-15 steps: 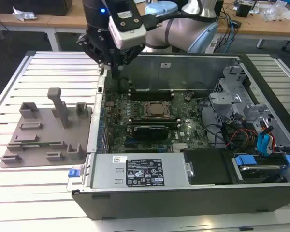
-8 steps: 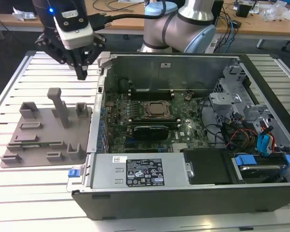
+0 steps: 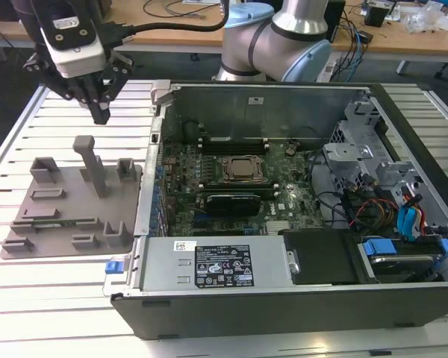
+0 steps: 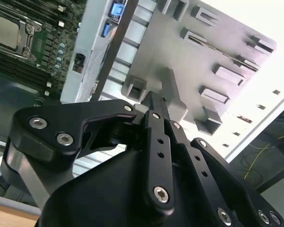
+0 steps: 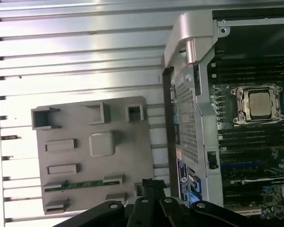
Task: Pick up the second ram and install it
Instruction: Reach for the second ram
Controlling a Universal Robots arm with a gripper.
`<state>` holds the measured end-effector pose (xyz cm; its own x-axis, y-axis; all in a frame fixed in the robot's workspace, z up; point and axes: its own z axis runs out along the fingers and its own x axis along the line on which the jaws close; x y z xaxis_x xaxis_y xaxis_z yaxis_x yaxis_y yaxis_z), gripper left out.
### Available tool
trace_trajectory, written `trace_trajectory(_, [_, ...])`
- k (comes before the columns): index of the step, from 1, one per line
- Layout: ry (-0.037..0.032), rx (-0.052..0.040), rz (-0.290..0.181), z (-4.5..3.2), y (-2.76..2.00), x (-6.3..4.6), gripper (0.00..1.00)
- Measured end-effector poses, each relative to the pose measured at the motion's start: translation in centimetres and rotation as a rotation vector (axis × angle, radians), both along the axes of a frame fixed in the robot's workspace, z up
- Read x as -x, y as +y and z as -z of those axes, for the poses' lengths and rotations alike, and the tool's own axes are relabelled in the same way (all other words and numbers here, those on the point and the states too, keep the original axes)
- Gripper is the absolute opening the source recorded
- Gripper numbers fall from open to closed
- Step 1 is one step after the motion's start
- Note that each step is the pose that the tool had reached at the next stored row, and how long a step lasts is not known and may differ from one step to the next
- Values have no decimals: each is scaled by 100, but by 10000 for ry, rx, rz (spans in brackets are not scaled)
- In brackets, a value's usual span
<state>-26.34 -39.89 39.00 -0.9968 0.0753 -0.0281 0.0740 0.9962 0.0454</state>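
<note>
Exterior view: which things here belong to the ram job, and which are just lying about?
Job:
- ram, lying in the tray
- pincer, shut, holding nothing, near the tray
- memory slots in the open case

Lying about:
- power supply
- processor
- drive cage
- cables

The gripper (image 3: 101, 113) is matt black, and its fingers (image 4: 156, 132) are black with silver screw heads. The tray (image 3: 127, 201) near the fingers is plain mid-grey. In a slot close to the fingertips, the ram (image 5: 80, 184) shows as a thin green strip with dark specks. The table (image 3: 15, 142) around them is pale silver, striped by long ribs. Farther from the fingers, the board (image 3: 209, 175) is dark green, the socket (image 3: 243, 168) is silver, and the case (image 3: 284, 313) is black with a blue tab (image 3: 116, 265).
</note>
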Motion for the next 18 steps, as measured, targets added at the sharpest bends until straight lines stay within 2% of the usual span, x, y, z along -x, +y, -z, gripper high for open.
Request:
trace_trajectory(4, [0, 0, 0, 10, 0, 191, 10])
trace_trajectory(9, [1, 0, -1, 26, -10, 316, 10])
trace_trajectory(10, [0, 0, 0, 30, -38, 339, 10])
trace_trajectory(12, [0, -1, -1, 37, -139, 397, 10])
trace_trajectory(15, [-1, -1, -2, 52, -328, 450, 10])
trace_trajectory(16, [0, 1, -4, 72, -360, 522, 10])
trace_trajectory(18, [0, 0, -27, 94, -361, 604, 10])
